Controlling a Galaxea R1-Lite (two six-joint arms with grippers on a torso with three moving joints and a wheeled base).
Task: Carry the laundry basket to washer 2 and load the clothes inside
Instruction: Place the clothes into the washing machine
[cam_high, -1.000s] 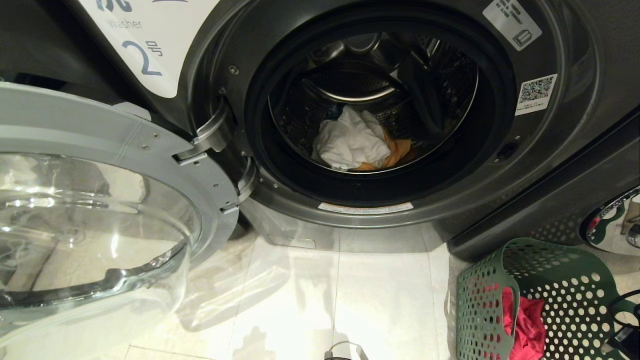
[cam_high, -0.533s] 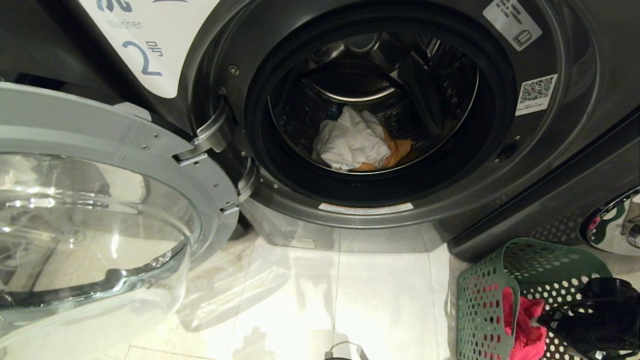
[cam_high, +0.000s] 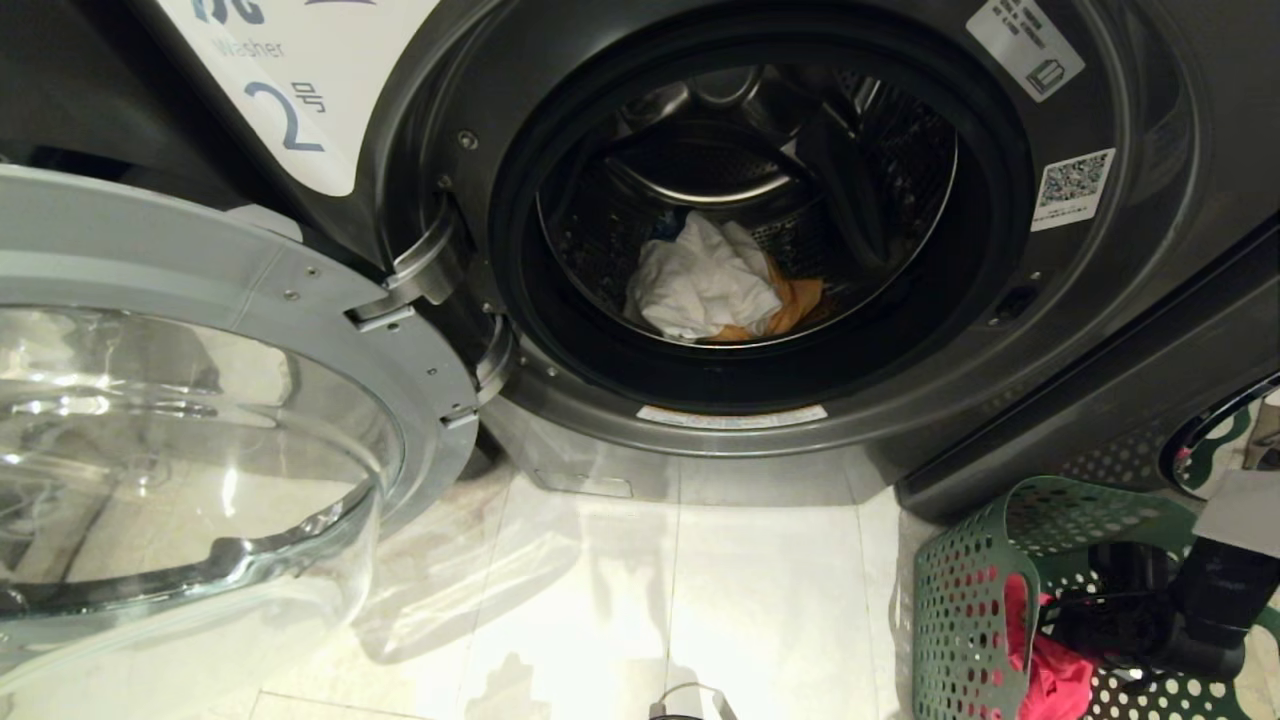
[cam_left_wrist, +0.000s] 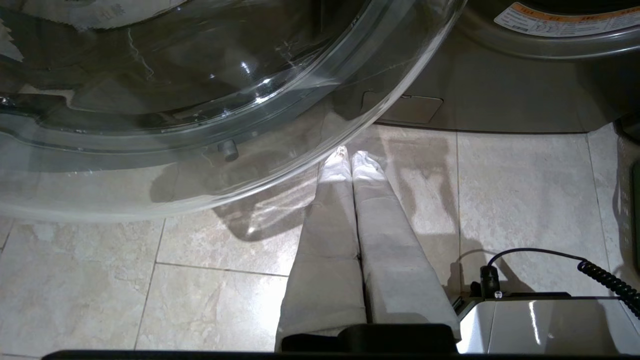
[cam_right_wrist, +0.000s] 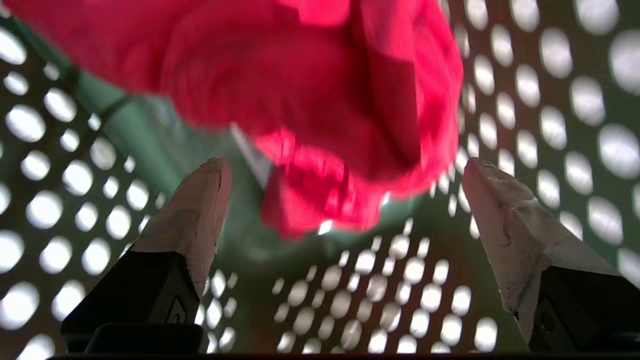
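The laundry basket (cam_high: 965, 590) was shown upright, mouth upward, the right gripper (cam_right_wrist: 345, 175) spread wide inside it before the red garment (cam_right_wrist: 320, 95).

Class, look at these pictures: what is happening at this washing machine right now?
A robot is loading washer 2, whose door stands open. A white garment and an orange garment lie in the drum. The right gripper is inside the laundry basket on the floor, jaws wide open, facing the red garment without holding it. The left gripper is shut, parked low over the floor tiles by the door.
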